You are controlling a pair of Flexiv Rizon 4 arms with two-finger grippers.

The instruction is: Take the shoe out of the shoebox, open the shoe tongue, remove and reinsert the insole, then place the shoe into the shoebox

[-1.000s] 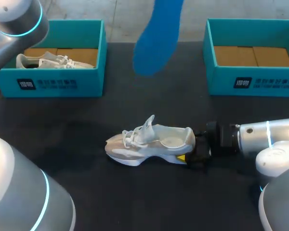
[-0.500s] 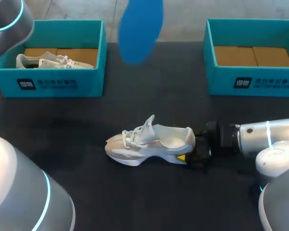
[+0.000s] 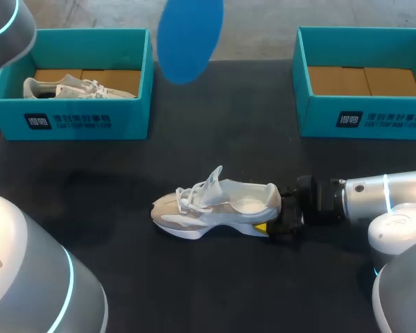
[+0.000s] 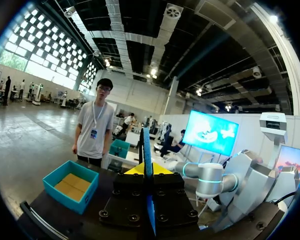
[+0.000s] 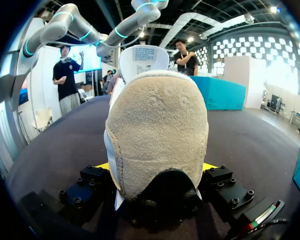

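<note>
Shoe lies mid-worktop, long axis parallel to the near edge, toe toward the left edge, heel toward the right. Right gripper clamps the heel from both sides. Tongue is raised and the opening faces up. Blue insole hangs high over the far edge, roughly upright, pinched narrow in the left gripper. Judgement: the insole must come down toward the near edge and turn level with the shoe's axis.

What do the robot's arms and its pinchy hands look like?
Both the left arm and the right arm are fat, rounded silver tubes with glowing light-blue rings at the joints. The left gripper and right gripper are black blocks dotted with small screws, and their fingers end in bright yellow tips.
</note>
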